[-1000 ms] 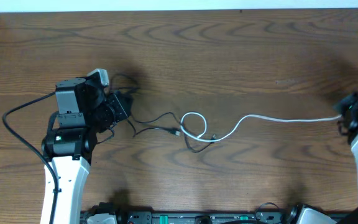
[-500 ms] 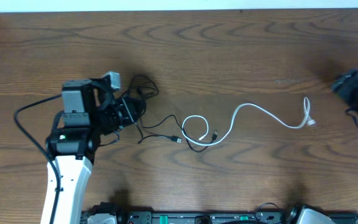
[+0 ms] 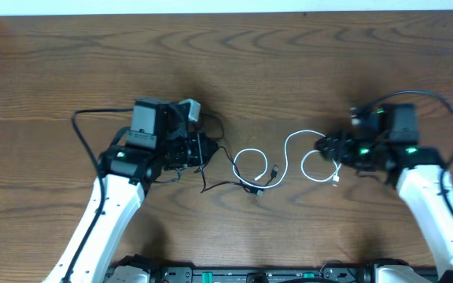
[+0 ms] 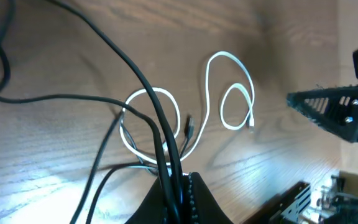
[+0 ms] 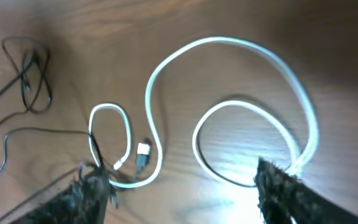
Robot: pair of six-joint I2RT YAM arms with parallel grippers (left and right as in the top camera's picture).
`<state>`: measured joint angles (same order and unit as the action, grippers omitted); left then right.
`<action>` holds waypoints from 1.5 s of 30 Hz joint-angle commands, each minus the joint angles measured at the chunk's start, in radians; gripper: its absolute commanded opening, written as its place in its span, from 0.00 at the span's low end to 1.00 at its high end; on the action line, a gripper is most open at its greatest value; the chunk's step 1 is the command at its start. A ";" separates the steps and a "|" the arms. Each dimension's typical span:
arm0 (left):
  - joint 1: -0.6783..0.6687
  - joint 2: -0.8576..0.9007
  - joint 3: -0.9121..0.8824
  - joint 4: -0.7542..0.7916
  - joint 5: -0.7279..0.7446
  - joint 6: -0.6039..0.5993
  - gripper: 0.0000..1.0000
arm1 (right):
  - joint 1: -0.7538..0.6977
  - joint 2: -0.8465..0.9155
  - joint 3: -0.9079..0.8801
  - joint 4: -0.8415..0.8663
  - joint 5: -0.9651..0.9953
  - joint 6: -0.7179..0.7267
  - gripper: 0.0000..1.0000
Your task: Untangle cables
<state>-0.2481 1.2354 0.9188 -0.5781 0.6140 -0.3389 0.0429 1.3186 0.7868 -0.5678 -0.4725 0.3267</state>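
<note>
Now, one white cable (image 5: 229,41), left gripper (image 4: 176,180) pinching black cables (image 4: 129,74), right gripper (image 5: 179,177) wide apart, empty

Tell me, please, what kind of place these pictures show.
Probably a robotics lab or test bench. Two robot arms, the left arm and the right arm, stand at a wooden table, with a white cord and black cords laid out between them.
</note>
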 commanded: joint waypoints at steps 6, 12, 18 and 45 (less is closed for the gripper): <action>-0.061 0.026 -0.006 0.000 -0.024 0.018 0.07 | 0.203 0.017 -0.163 0.296 0.163 0.077 0.66; -0.072 0.026 -0.006 0.000 -0.023 0.018 0.07 | 0.304 0.079 -0.206 0.462 0.233 0.088 0.64; -0.072 0.026 -0.006 -0.001 -0.024 0.017 0.07 | 0.354 0.209 -0.206 0.581 0.281 0.136 0.63; -0.072 0.026 -0.006 -0.011 -0.024 0.018 0.07 | 0.252 0.317 -0.188 0.757 0.107 0.182 0.01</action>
<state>-0.3164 1.2556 0.9188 -0.5858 0.5961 -0.3389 0.3508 1.6962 0.5900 0.2272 -0.3256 0.5701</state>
